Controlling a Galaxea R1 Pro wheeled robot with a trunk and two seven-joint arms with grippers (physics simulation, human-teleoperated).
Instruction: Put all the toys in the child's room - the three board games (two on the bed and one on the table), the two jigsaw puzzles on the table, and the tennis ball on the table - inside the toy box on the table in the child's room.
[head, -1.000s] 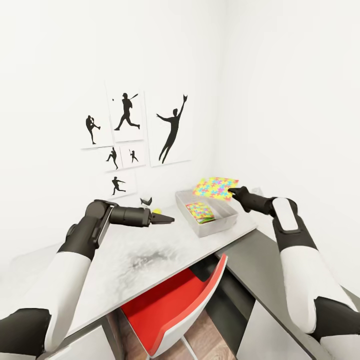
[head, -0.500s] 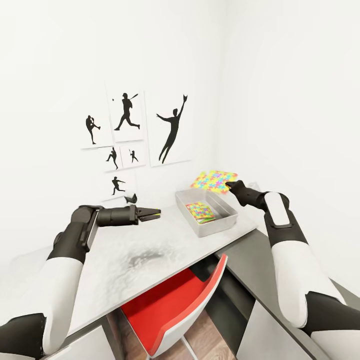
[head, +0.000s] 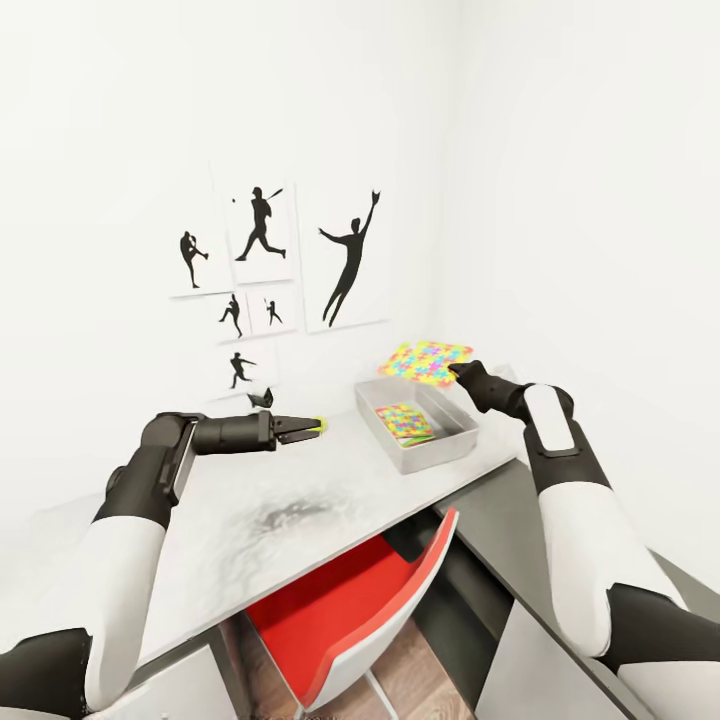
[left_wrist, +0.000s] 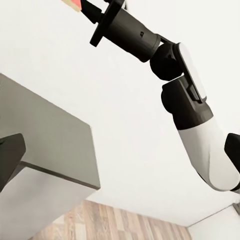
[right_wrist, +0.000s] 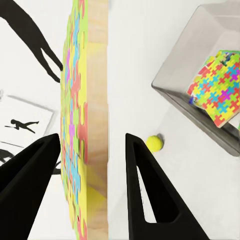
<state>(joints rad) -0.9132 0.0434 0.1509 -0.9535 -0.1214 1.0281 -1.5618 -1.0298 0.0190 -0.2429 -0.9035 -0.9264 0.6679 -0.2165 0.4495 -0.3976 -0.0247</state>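
Note:
The light grey toy box stands on the table near the wall corner, with one jigsaw puzzle lying inside it. My right gripper is shut on the second jigsaw puzzle, holding it in the air above the box's far end. The tennis ball rests on the table left of the box. My left gripper hovers in the air in front of the ball, tips well away from it, and looks open and empty. A board game shows in the box, partly under the jigsaw puzzle.
A red chair is tucked under the table's front edge. A lower dark grey cabinet top joins the table at the right, under my right arm. Black baseball-player silhouettes hang on the wall behind the table.
My left arm has drawn back to the left, away from the box. My right gripper has carried the puzzle slightly up and toward the wall. The view has shifted a little.

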